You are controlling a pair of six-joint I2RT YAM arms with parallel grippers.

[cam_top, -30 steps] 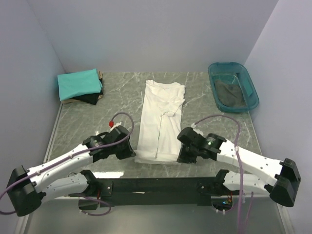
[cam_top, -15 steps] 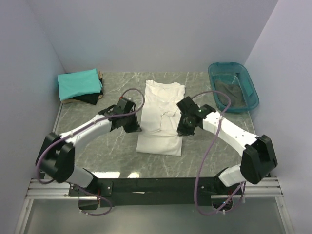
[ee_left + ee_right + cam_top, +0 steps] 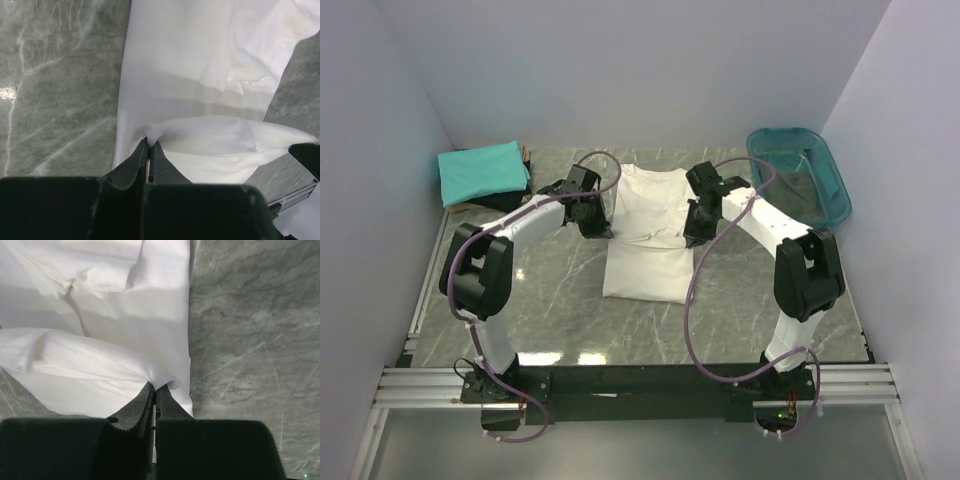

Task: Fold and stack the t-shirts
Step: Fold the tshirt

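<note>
A white t-shirt (image 3: pixel 648 240) lies lengthwise in the middle of the table, its near end doubled back over the rest. My left gripper (image 3: pixel 601 232) is shut on the hem's left corner (image 3: pixel 152 132). My right gripper (image 3: pixel 692 238) is shut on the hem's right corner (image 3: pixel 159 382). Both hold the cloth a little above the shirt's middle. A folded teal t-shirt (image 3: pixel 481 170) rests on a black t-shirt (image 3: pixel 505 201) at the far left.
A translucent teal tub (image 3: pixel 798 176) with something grey inside stands at the far right. White walls close the table at the back and both sides. Both arms reach far forward, cables looping over them.
Both grippers have carried the white shirt's near hem away from the front edge toward the collar, folding the shirt over itself. The arms have stretched out far forward.
</note>
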